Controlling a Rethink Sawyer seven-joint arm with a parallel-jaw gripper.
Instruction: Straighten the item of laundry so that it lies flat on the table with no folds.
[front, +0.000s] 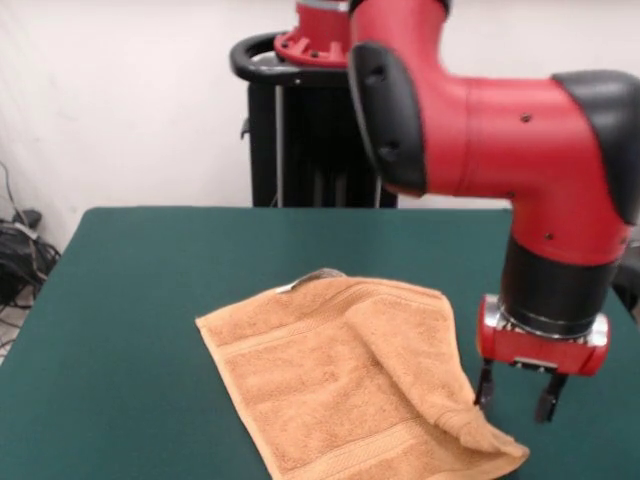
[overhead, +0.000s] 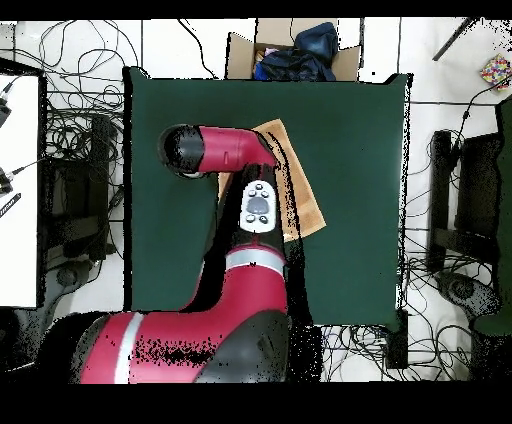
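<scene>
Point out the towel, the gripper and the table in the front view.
towel (front: 330, 390): front view, on its flat middle, left of the folded-over flap.
gripper (front: 515, 395): front view, midway between the two open fingertips, beside the towel's right edge.
table (front: 140, 270): front view, on bare green top, left of the towel.

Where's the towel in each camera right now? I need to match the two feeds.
Front view: the towel lies bottom centre, one corner folded over beside the open gripper.
Overhead view: the towel sits mid-table, mostly hidden under the arm.
Shared landmark: the green table.
</scene>
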